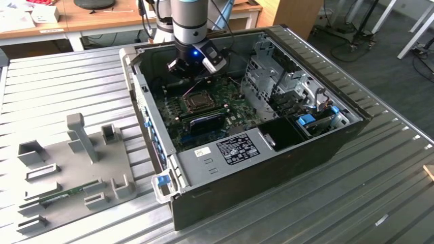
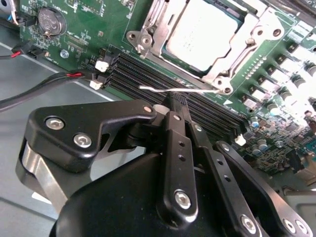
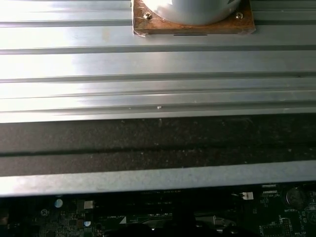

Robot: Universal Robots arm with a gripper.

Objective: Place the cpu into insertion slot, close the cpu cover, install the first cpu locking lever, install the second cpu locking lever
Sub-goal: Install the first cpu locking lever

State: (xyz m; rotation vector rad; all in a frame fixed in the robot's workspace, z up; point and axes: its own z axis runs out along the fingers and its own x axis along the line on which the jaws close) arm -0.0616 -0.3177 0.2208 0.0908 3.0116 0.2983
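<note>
Just beyond the hand (image 2: 177, 104), its fingers pressed together with nothing surely held, a thin locking lever (image 2: 160, 89) lies crosswise at the tips; the cpu (image 2: 202, 32) sits farther on, under the closed cpu cover (image 2: 261, 30).

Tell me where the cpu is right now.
In the second wrist view the cpu lies inside the window of the cpu cover, just beyond the black memory slots from the gripper.
</note>
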